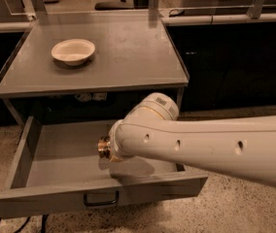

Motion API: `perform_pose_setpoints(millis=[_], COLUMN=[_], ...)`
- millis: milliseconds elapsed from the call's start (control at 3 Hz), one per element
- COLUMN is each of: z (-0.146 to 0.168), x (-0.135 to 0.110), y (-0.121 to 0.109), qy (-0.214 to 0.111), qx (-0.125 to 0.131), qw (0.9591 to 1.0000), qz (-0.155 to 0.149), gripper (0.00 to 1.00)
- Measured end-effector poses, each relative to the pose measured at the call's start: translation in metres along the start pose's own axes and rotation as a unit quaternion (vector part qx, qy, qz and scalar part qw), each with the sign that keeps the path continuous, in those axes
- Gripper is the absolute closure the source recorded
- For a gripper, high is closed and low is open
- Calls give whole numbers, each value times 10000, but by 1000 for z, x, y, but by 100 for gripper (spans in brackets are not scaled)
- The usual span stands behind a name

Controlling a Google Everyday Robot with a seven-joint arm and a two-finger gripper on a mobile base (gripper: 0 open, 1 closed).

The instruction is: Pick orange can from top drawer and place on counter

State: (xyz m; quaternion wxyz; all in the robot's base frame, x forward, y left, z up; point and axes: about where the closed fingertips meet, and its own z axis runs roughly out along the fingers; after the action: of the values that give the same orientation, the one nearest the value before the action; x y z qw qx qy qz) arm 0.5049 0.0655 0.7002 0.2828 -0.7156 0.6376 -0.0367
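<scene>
1. Camera view, hidden parts: a thick white arm (201, 144) reaches in from the right edge, where it is cut off, and ends over the open drawer (60, 152). The wrist covers the jaws, which sit at the arm's left tip over the middle of the drawer. Whether they are clenched or released cannot be told.
2. The can (104, 147) shows only as a small brass-orange sliver with a metallic rim, pressed against the arm's left tip. The rest is behind the wrist. It lies within the drawer's outline, toward the middle. Whether it rests on the drawer floor or hangs above it cannot be told. A dark shadow falls on the floor just below and right of it.
3. The arm hides the drawer's right half and right wall. Its left wall, bare grey floor and front panel show, with a dark handle (101, 198) at the panel's centre.
4. The desk (128, 57) stands above the drawer, grey and flat, its back edge partly cut by uprights at the top of the frame.
5. A cream bowl (73, 51) sits upright on the desk's left rear part, well apart from the arm.
6. Two pale tags (92, 97) hang in the dark gap under the desk, too small to read.
7. Dark cabinets (235, 62) line the right side, and a speckled floor (235, 212) lies below.
</scene>
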Motion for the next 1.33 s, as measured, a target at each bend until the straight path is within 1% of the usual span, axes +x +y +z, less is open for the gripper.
perform_pose_setpoints(millis=[333, 667, 1000, 1333], z=[-84, -113, -99, -95], x=[-41, -36, -25, -21], y=[-40, -44, -51, -98], qy=[352, 592, 526, 746], qx=[761, 920, 871, 959], qw=[9963, 9938, 9948, 9915], qz=[-205, -200, -73, -462], gripper=[100, 100, 100, 100])
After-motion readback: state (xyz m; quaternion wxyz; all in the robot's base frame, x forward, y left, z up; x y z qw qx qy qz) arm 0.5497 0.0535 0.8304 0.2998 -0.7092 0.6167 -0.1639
